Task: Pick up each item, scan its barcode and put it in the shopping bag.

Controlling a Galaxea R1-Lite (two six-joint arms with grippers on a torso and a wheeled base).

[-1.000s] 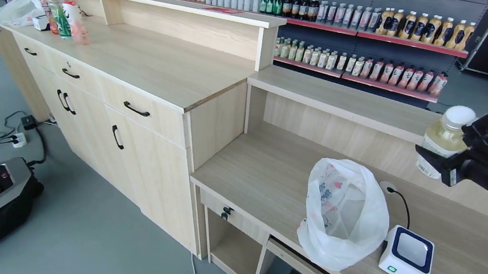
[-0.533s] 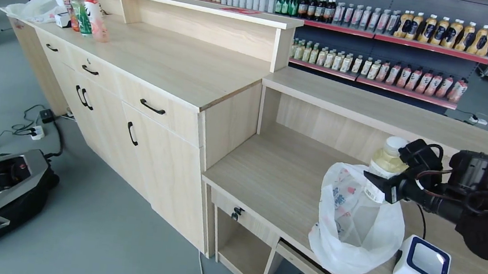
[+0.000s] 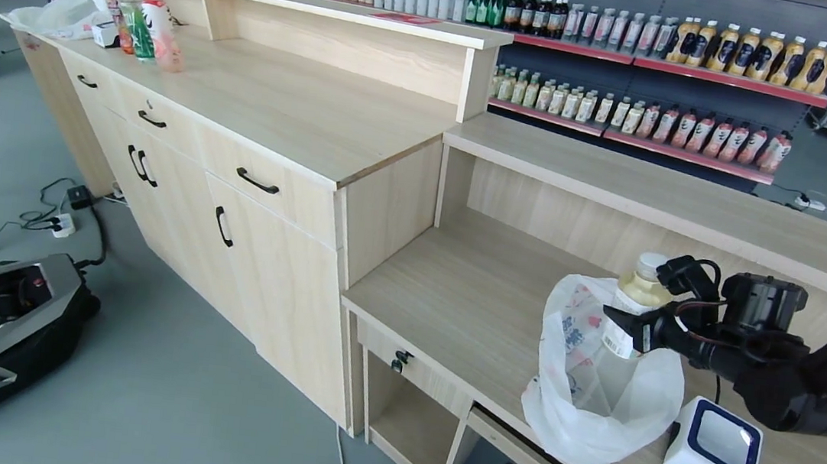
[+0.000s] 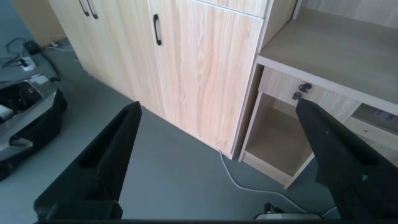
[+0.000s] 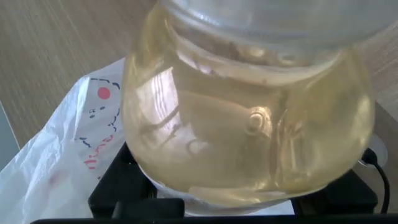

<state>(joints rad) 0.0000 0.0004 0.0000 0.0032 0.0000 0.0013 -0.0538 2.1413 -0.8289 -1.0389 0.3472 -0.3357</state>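
A bottle of pale yellow drink with a white cap stands upright in my right gripper, which is shut on its labelled body. Its lower part is inside the mouth of the white plastic shopping bag on the low desk. In the right wrist view the bottle looms close, with the bag beneath it. The white barcode scanner sits just right of the bag. My left gripper hangs open over the grey floor in front of the cabinet, holding nothing.
Several bottles and another white bag stand at the far left end of the high counter. Shelves of drinks line the back wall. A raised ledge runs behind the desk.
The head camera shifted after the earliest frame. My right gripper has carried the bottle left and down from above the scanner side into the bag's mouth.
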